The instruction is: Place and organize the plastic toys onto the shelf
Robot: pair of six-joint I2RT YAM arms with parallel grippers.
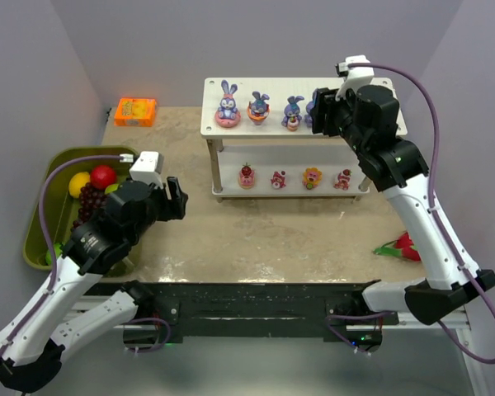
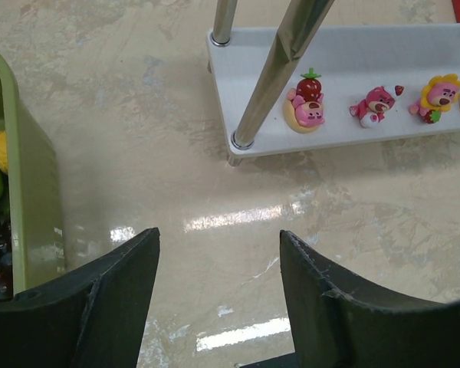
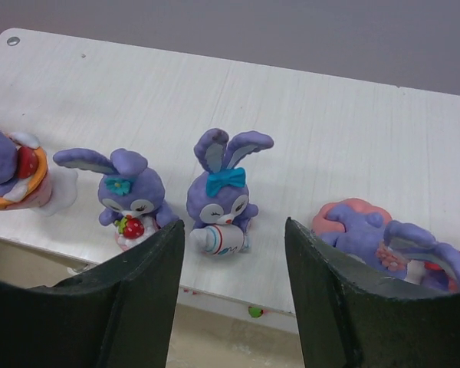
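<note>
The white two-tier shelf [image 1: 371, 85] stands at the back middle. Three purple bunnies [image 1: 228, 106] [image 1: 258, 107] [image 1: 293, 113] stand on its top board; more are hidden behind my right gripper [image 1: 323, 114]. Four small pink and red figures [image 1: 278, 178] line the lower board. In the right wrist view my right gripper [image 3: 234, 230] is open and empty just in front of a bunny with a blue bow [image 3: 221, 201], a strawberry bunny [image 3: 128, 198] at its left and a bunny on a pink base [image 3: 368, 230] at its right. My left gripper [image 1: 175, 198] is open and empty above the table [image 2: 218, 238].
An olive-green bin [image 1: 66, 154] with grapes, an apple and a lemon sits at the left, beside my left arm. An orange box [image 1: 136, 111] lies at the back left. A dragon fruit [image 1: 400, 246] lies at the right, by my right arm.
</note>
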